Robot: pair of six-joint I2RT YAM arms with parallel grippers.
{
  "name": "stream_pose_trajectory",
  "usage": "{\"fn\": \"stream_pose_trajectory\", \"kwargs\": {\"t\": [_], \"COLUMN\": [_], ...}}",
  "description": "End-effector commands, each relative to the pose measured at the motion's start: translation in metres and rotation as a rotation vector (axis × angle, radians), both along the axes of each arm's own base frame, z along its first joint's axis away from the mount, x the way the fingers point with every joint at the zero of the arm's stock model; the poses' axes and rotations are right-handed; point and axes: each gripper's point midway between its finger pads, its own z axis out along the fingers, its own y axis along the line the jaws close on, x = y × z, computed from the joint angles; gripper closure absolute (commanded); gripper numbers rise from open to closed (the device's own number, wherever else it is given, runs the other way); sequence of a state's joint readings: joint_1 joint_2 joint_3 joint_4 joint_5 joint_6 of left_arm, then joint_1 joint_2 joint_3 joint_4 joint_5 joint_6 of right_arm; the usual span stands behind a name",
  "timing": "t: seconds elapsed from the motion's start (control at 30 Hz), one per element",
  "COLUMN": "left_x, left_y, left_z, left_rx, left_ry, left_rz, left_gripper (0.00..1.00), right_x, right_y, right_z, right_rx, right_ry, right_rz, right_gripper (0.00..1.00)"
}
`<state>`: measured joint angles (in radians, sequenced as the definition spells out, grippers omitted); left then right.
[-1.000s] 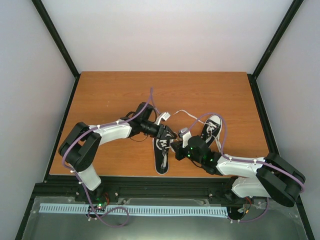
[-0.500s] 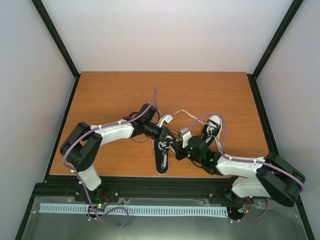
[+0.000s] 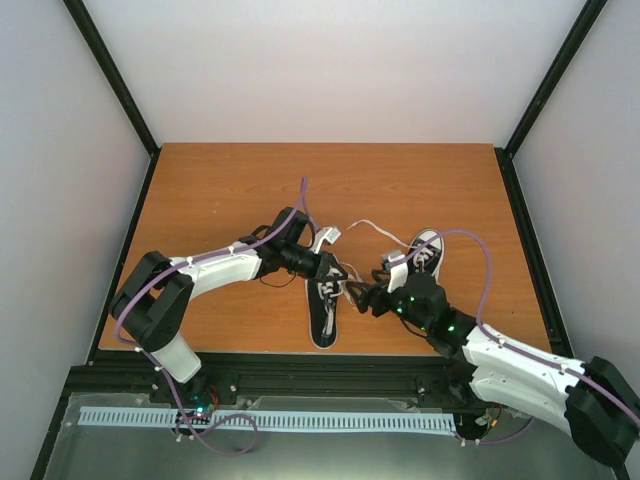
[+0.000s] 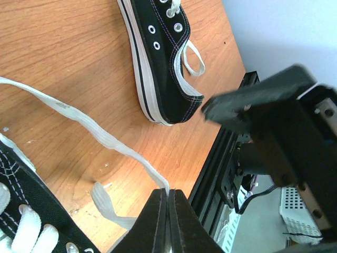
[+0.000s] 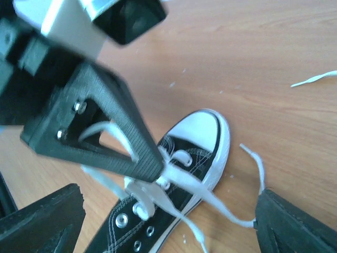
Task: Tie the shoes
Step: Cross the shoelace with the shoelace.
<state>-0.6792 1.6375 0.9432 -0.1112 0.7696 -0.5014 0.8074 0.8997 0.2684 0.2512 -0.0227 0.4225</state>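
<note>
Brown wood makes the table (image 3: 220, 190), with white walls (image 3: 320, 70) around it and black posts (image 3: 110, 72) at the far corners. From above, we see two black shoes with white soles. The near shoe (image 3: 322, 318) lies in the middle, close to the near edge. The far shoe (image 3: 427, 252) sits a bit to the right, with its white toe pointing far. A loose lace (image 3: 375, 229) curls on the wood on the far side of them. The left gripper (image 3: 337, 271) hangs over the far end of the near shoe. The right gripper (image 3: 362, 297) is just beside it, on the right — from up here we cannot tell how wide either claw is.

From the left wrist, we see the left fingers (image 4: 155, 221) pressed tight together on a held lace (image 4: 105, 138). That flat white lace runs over the wood and off the left side, so we cannot tell which shoe it belongs to. The near shoe peeks in at the bottom left corner, and the far shoe lies at the top with its heel near the table edge. A blurry black part of the other arm fills the right side. A white basket (image 4: 297, 208) shows past the table.

From the right wrist, we see the right fingers (image 5: 45, 221) in the two bottom corners — this claw is wide open. Between them lies the near shoe with its white toe cap (image 5: 202, 129). The left gripper hangs just over its laces. A lace tip (image 5: 316, 79) rests on the wood, well apart on the right.
</note>
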Motion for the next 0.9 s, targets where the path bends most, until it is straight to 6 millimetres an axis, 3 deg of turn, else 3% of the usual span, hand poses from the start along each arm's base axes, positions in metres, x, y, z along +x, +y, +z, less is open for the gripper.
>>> {"fn": "stream_pose_trajectory", "kwargs": {"t": [0.0,0.13,0.37,0.63,0.87], "left_x": [0.001,0.000,0.004,0.004,0.004], "left_y": [0.000,0.001,0.002,0.000,0.000], "left_z": [0.013,0.015,0.014,0.017,0.016], "left_rx": [-0.031,-0.037,-0.030,-0.050,-0.052], "left_ry": [-0.015,-0.003,0.030,0.053,0.061], "left_rz": [0.013,0.025,0.063,0.063,0.068], "left_gripper": [0.99,0.99,0.99,0.99,0.99], "right_x": [0.005,0.014,0.011,0.013,0.031], "right_y": [-0.008,0.005,0.017,0.024,0.029], "right_z": [0.011,0.016,0.004,-0.013,-0.024], "right_rx": [0.072,0.145,0.169,0.057,0.006], "right_ry": [-0.017,-0.019,-0.033,-0.062,-0.083], "right_rz": [0.012,0.039,0.092,0.085,0.003], "right_gripper": [0.09,0.05,0.03,0.02,0.03]}}
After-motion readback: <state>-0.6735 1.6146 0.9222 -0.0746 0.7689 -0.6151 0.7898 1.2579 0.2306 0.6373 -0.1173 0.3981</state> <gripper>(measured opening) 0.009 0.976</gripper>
